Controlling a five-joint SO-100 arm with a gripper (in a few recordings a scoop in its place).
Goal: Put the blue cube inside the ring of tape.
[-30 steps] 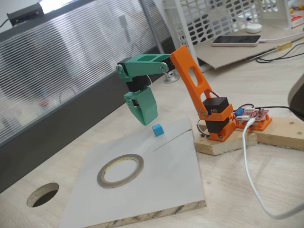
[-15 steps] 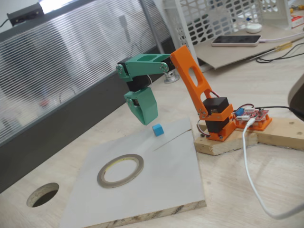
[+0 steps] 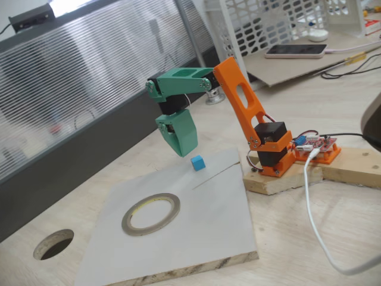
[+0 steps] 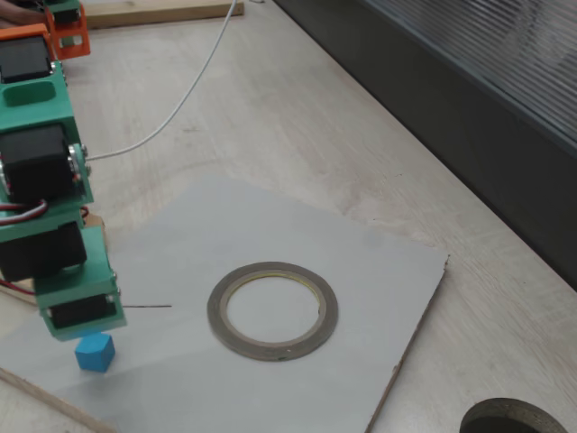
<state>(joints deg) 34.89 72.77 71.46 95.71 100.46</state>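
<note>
Left to right in a fixed view: one round hole (image 3: 53, 243) is sitting in the table (image 3: 333, 238) at far left. One tape ring (image 3: 151, 213) is lying flat on the grey board (image 3: 208, 232), its hole facing up, so it is ready to take a drop from above. One cube (image 3: 197, 162) is resting on the board right of the ring, well apart from it and outside it.

The gripper (image 3: 179, 138) is hanging just above the cube, tip pointing down, seemingly lined up for a descent. In the other fixed view the gripper (image 4: 79, 311) is reading as directly over the cube (image 4: 95, 352), not touching. The fingers are closed; they are holding nothing.

Count: one cube, one ring, one arm.
</note>
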